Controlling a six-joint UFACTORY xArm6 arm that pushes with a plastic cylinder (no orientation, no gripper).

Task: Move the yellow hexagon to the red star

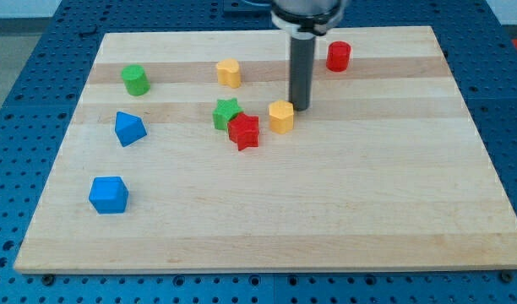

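We've got the green star block (pixel 226 112) touching the red star block (pixel 243 132) at its 11 o'clock. The yellow hexagon block (pixel 281 116) sits near the red star's 2 o'clock. We have no claw, just my tip (pixel 301 108) right beside the hexagon's 2 o'clock.

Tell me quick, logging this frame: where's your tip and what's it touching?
My tip: no pincer, holds nothing; right beside the yellow hexagon, on its right.

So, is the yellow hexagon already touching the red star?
No. The yellow hexagon sits apart from the red star; board shows between. My tip is at its right.
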